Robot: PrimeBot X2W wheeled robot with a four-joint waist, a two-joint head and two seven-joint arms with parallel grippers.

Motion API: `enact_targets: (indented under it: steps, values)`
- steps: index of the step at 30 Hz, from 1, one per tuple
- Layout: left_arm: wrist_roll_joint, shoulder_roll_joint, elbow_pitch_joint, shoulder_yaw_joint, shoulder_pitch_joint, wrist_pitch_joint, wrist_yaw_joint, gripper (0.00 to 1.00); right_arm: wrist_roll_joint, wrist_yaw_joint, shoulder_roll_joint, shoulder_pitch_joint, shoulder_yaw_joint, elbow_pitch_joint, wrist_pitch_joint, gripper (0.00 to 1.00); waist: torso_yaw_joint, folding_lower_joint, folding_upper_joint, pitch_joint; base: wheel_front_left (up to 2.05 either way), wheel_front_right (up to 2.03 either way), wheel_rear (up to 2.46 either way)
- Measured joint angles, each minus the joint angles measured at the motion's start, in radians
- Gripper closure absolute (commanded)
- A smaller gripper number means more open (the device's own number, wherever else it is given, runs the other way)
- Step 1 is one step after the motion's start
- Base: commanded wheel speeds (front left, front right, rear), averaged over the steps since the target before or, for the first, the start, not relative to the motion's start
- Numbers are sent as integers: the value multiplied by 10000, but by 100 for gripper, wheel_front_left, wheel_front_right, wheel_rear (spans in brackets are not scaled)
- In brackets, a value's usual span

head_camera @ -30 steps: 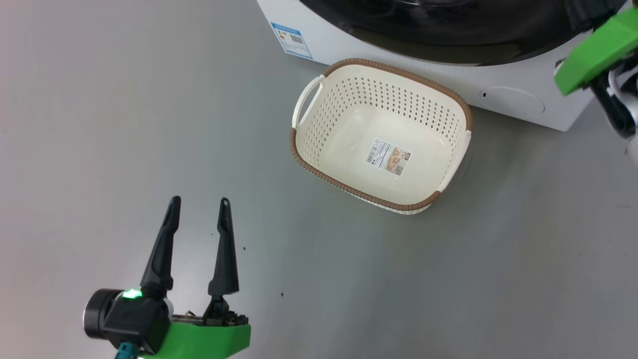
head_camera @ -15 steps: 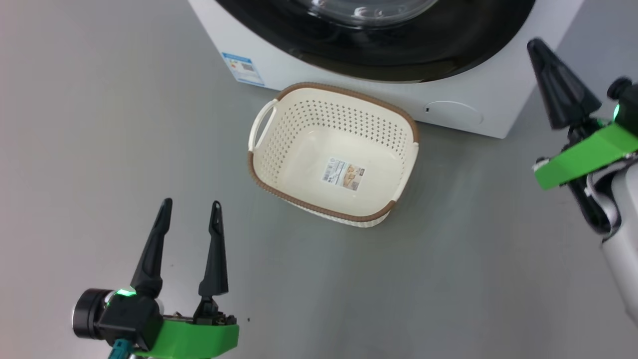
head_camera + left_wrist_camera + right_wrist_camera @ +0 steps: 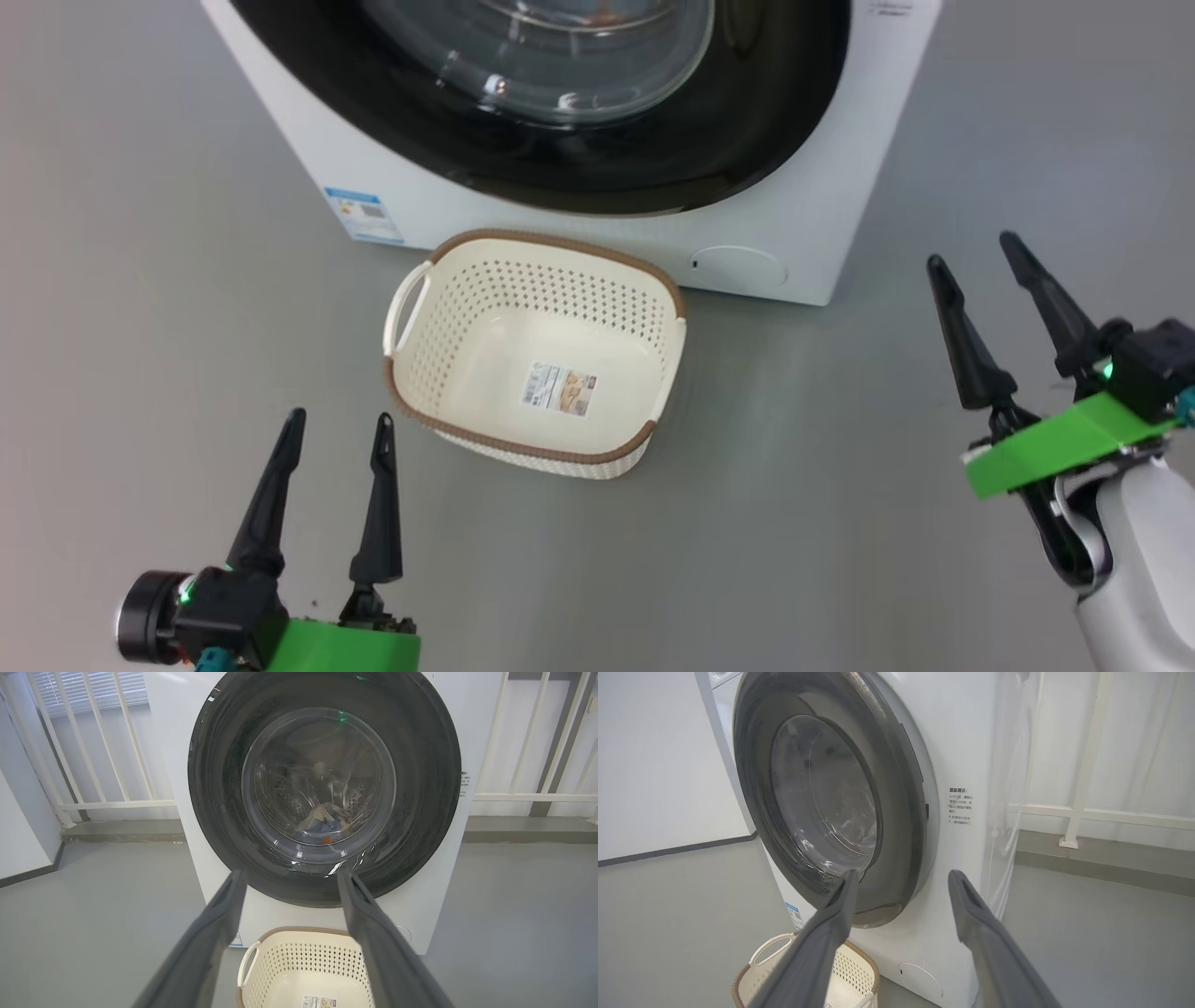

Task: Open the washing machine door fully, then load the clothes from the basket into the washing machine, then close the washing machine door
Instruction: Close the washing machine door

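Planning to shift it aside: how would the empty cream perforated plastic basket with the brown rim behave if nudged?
Empty, the cream perforated plastic basket likely weighs little and would slide on the smooth grey floor. Its broad flat base makes tipping unlikely. The holed walls may flex.

Grey floor [image 3: 840, 560], smooth, matte. Washer [image 3: 822, 187] stands on it. Basket [image 3: 523, 289] sits upright on the floor just in front of the washer's lower front; can't tell if they touch. Inside the basket: just a label on its bottom.
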Motion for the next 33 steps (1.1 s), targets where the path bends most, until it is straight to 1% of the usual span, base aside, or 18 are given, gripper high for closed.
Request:
enact_targets:
  steps: [4,10,18,19,28,33]
  values:
    - [4,107,150,146,174,0,-86,0,-182,0,261,848,-441,-234,2,0,-352,0,0,-309,0,0,0]
    - [13,267,414,265,584,0,-255,0,-591,0,823,2206,-1189,-600,2,0,-854,0,0,-825,0,0,0]
    - [-21,433,577,460,1251,0,-257,0,-913,0,1490,3956,-1793,-1149,2,0,-1604,0,0,-1467,0,0,0]
    - [-25,493,594,504,1311,0,-257,0,-1160,0,1597,4289,-1923,-1313,2,0,-1787,0,0,-1589,0,0,0]
    - [-184,610,642,591,1689,35,-245,0,-1404,0,2140,5474,-2173,-1939,2,0,-2396,0,0,-2155,0,0,0]
    - [-301,644,629,600,1822,142,-245,0,-1521,0,2343,5742,-2238,-2276,19,0,-2645,0,0,-2330,0,0,0]
